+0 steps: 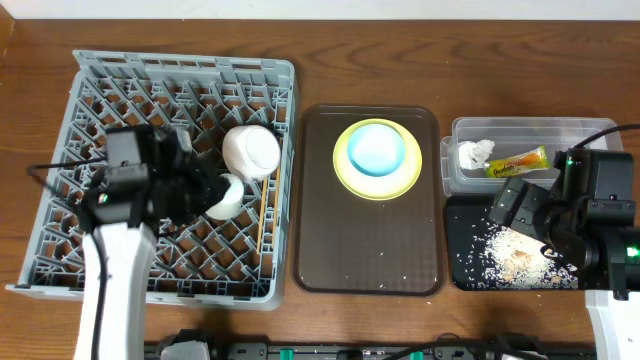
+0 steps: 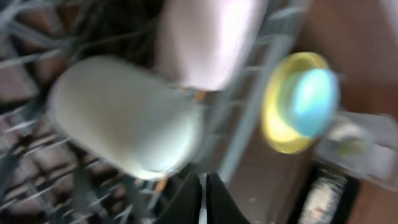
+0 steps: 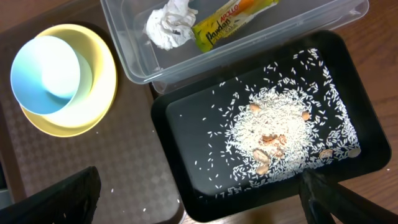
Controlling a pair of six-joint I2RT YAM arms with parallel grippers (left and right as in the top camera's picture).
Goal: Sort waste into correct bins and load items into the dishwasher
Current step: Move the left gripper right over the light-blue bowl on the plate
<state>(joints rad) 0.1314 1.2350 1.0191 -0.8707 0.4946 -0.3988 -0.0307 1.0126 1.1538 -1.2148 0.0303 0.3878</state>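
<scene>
1. Left gripper (image 2: 204,182): jaws closed together, with nothing seen between them. The wrist view is blurred.
2. Just ahead of its tips is the small pale cup (image 2: 124,118), lying on its side in the grey dish rack (image 1: 90,90). The white bowl (image 1: 250,148) sits just beside the cup, also in the rack.
3. Chopsticks (image 1: 262,215) lie in the rack on the cup's right, near the rack's right wall.
4. Right gripper (image 3: 199,186): jaws spread wide and empty. It hovers over the black tray (image 3: 186,168).
5. The black tray holds rice scraps (image 3: 273,130), heaped in the middle with loose grains around.
6. The clear tub (image 1: 520,128) is against the black tray's far edge. It holds the napkin (image 3: 169,25) and the wrapper (image 3: 233,22) side by side.
7. The brown serving tray (image 1: 365,250) lies between the rack and the bins. It carries the yellow-green plate (image 1: 345,170) with the light blue bowl (image 1: 377,148) on it.
</scene>
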